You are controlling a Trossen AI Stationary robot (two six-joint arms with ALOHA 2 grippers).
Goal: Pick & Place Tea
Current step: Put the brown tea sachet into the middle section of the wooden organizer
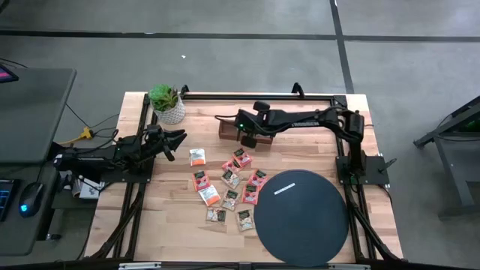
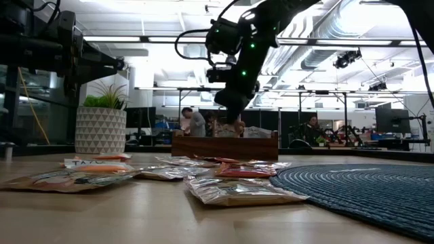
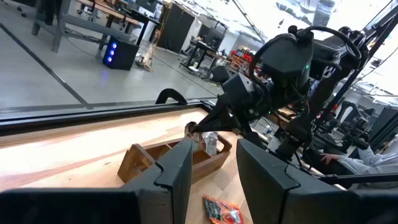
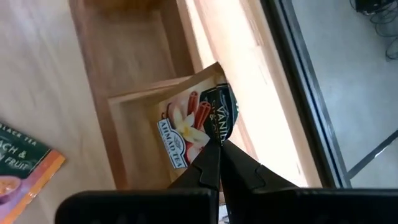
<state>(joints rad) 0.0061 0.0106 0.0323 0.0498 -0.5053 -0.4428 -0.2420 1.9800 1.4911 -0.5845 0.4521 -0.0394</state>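
My right gripper (image 4: 219, 148) hovers over the brown wooden tray (image 1: 225, 131) at the table's far middle, shut on a cream and dark vanilla tea sachet (image 4: 189, 121). The low view shows this gripper (image 2: 234, 116) just above the tray (image 2: 224, 146). Several more tea sachets (image 1: 229, 180), orange, red and green, lie flat on the table between the tray and the black disc (image 1: 300, 214). My left gripper (image 3: 214, 180) waits at the table's left edge, pointing level toward the tray, open with nothing between its fingers. My right gripper pinches the sachet's dark printed end (image 4: 219, 127) between its two fingertips. The fingers slant down from above, coming from the table's right. The sachet hangs below them over a tray compartment (image 4: 134, 118). Whether its lower end touches the tray I cannot tell.
A potted plant (image 1: 166, 103) in a white pot stands at the far left corner. The black disc fills the near right of the table. A black frame rail (image 4: 298, 87) runs behind the tray. People sit in the room beyond the table.
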